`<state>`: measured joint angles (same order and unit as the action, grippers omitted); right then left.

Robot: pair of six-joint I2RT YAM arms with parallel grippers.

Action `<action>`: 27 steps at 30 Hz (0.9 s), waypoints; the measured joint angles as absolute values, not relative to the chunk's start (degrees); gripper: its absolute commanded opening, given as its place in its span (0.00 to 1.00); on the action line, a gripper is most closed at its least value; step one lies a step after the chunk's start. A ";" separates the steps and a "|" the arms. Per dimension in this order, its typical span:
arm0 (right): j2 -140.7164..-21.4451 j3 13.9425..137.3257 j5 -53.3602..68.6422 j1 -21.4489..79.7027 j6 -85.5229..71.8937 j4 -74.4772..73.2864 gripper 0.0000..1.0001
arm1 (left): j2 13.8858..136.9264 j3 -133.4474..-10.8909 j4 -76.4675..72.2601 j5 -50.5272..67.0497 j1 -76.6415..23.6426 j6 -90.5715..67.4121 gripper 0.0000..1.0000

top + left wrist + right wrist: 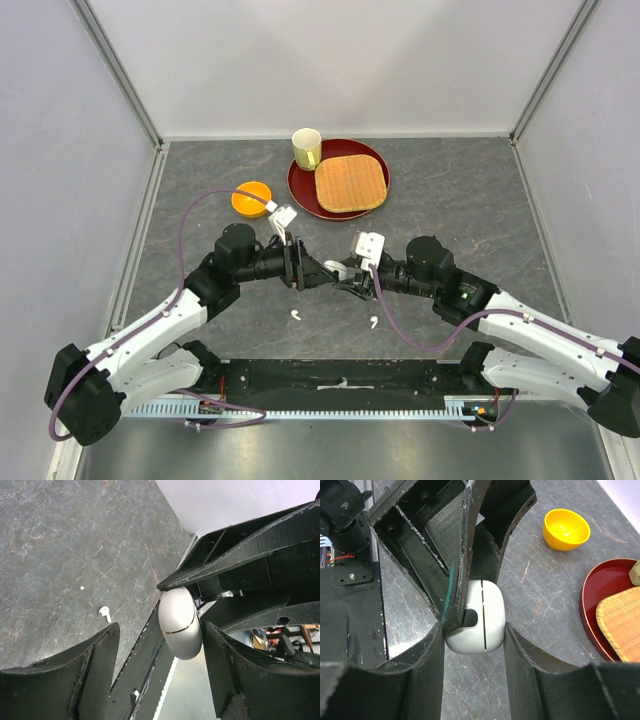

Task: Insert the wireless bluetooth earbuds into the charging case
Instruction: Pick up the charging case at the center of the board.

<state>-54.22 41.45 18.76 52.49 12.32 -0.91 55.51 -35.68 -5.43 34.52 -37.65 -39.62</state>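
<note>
Overhead wide; both wrist cameras closely face case [475,615]

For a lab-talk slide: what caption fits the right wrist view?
Right tool grips the white charging case, the left tool with one finger against its front.

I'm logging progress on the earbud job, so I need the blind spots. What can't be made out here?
- Inside of the charging case: in the right wrist view, the left fingers cover part of it; contents unseen.
- Same case, top view: mostly buried between both arms' fingers.
- The white earbuds: too small in the top view to tell orientation.
- The cup: cut off by the right wrist view's right edge.
</note>
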 measured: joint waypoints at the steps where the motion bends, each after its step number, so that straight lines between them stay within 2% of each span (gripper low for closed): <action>1: -54.24 41.45 18.44 52.69 12.34 -0.89 0.00 | 55.81 -35.70 -5.89 34.50 -37.95 -39.90 0.70; 4: -54.30 41.45 17.89 53.17 12.49 -0.89 0.00 | 56.71 -35.77 -7.11 34.37 -38.72 -40.71 0.66; 10: -54.48 41.43 16.99 53.89 13.10 -0.93 0.00 | 58.02 -35.97 -9.28 34.37 -40.03 -42.13 0.44; 12: -54.52 41.41 16.49 53.91 13.32 -0.93 0.00 | 58.30 -36.07 -10.09 34.46 -40.32 -42.50 0.39; 13: -54.54 41.39 16.21 53.95 13.39 -0.91 0.00 | 58.48 -36.18 -10.41 34.50 -40.47 -42.63 0.30; 15: -54.54 41.39 15.46 54.06 13.76 -0.91 0.00 | 58.67 -36.27 -10.63 34.33 -40.58 -43.29 0.20; 16: -54.54 41.34 15.25 54.13 13.76 -0.82 0.01 | 58.76 -36.27 -10.79 34.26 -40.58 -43.33 0.10; 17: -54.54 41.28 15.05 54.17 13.78 -0.80 0.03 | 58.85 -36.27 -10.83 34.24 -40.60 -43.35 0.05; 18: -54.54 41.28 15.00 54.19 13.76 -0.80 0.14 | 58.89 -36.27 -10.81 34.26 -40.60 -43.35 0.02; 19: -54.54 41.28 14.90 54.22 13.74 -0.80 0.20 | 58.94 -36.27 -10.85 34.28 -40.60 -43.33 0.02; 20: -54.54 41.25 14.83 54.24 13.69 -0.80 0.37 | 58.96 -36.27 -10.85 34.33 -40.60 -43.33 0.02; 22: -54.54 41.06 14.63 54.28 13.28 -0.43 0.55 | 58.96 -36.27 -10.85 34.37 -40.60 -43.29 0.02; 23: -54.52 40.88 14.57 54.26 12.73 -0.14 0.72 | 58.96 -36.27 -10.85 34.35 -40.60 -43.27 0.02; 25: -54.50 40.73 14.50 54.28 10.92 0.43 0.76 | 58.94 -36.27 -10.87 34.35 -40.60 -42.94 0.02; 26: -54.48 40.71 14.46 54.28 9.76 0.97 0.97 | 58.87 -36.27 -10.83 34.48 -40.69 -42.48 0.02; 27: -54.41 40.71 14.41 54.28 8.60 1.74 0.98 | 58.67 -36.27 -10.76 34.39 -40.91 -41.95 0.02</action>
<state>-54.41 40.71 14.41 54.28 8.60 1.74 58.67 -36.27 -10.76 34.39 -40.91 -41.95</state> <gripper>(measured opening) 0.746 0.388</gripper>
